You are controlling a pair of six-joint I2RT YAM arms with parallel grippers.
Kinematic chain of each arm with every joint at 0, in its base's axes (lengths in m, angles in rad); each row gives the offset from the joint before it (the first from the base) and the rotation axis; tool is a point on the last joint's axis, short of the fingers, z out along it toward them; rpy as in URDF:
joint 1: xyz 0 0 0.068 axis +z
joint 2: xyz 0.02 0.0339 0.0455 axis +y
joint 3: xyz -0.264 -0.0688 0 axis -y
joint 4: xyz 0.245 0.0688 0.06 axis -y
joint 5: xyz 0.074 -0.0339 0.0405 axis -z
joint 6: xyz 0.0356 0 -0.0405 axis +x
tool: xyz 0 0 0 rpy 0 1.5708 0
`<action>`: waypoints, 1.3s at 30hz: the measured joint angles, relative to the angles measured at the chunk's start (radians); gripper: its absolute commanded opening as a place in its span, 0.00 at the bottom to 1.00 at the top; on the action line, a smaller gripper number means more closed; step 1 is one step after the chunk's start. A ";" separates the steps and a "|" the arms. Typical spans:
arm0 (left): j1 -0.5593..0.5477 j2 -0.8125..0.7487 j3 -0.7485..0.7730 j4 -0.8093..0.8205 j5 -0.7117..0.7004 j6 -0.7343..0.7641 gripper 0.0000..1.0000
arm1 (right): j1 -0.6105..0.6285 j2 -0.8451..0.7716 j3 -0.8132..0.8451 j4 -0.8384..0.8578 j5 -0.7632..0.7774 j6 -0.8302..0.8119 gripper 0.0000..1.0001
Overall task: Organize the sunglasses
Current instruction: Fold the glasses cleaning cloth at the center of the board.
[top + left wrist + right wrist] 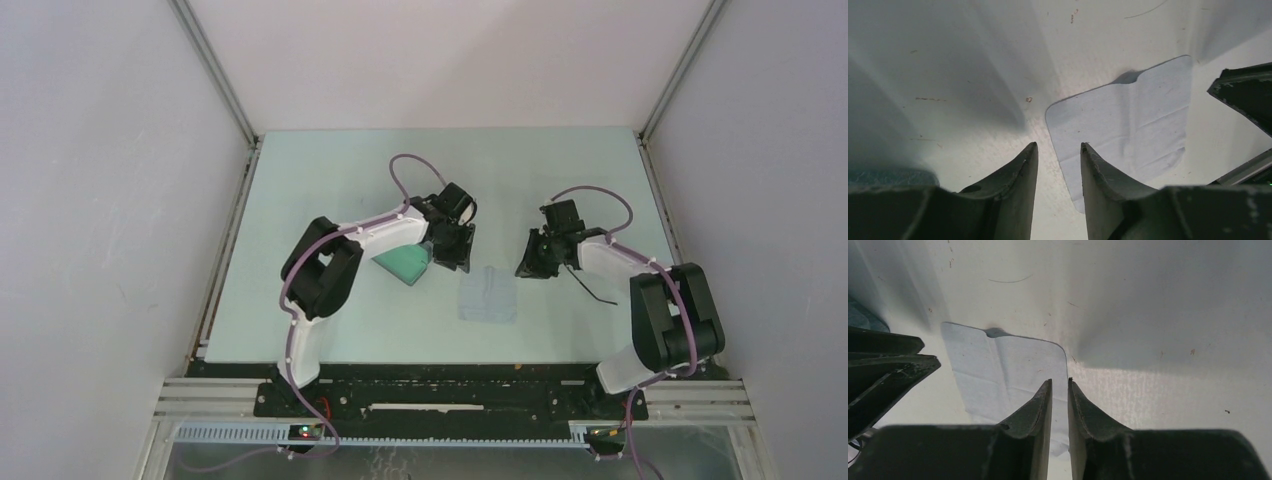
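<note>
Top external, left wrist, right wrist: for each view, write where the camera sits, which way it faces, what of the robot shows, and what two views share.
Top external: high behind the bases, facing down over the table; both arms whole, left gripper and right gripper flanking the cloth.
Left wrist: on the left arm, facing down past its parted fingers onto the cloth; right gripper at the right edge.
Right wrist: on the right arm, facing down; fingers narrowly parted, left gripper at left.
Shared: both wrist views show the cloth.
</note>
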 measured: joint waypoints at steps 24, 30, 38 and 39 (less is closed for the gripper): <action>0.040 0.062 -0.002 0.091 0.086 -0.038 0.36 | 0.000 0.078 0.047 0.005 -0.016 -0.011 0.27; 0.052 0.060 -0.008 0.114 0.083 -0.043 0.33 | 0.000 0.098 0.047 0.005 -0.003 -0.011 0.27; 0.055 0.064 -0.008 0.114 0.077 -0.056 0.22 | 0.000 0.119 0.058 0.017 -0.007 -0.011 0.27; 0.055 0.065 -0.008 0.115 0.077 -0.056 0.20 | 0.000 0.122 0.060 0.019 -0.010 -0.011 0.26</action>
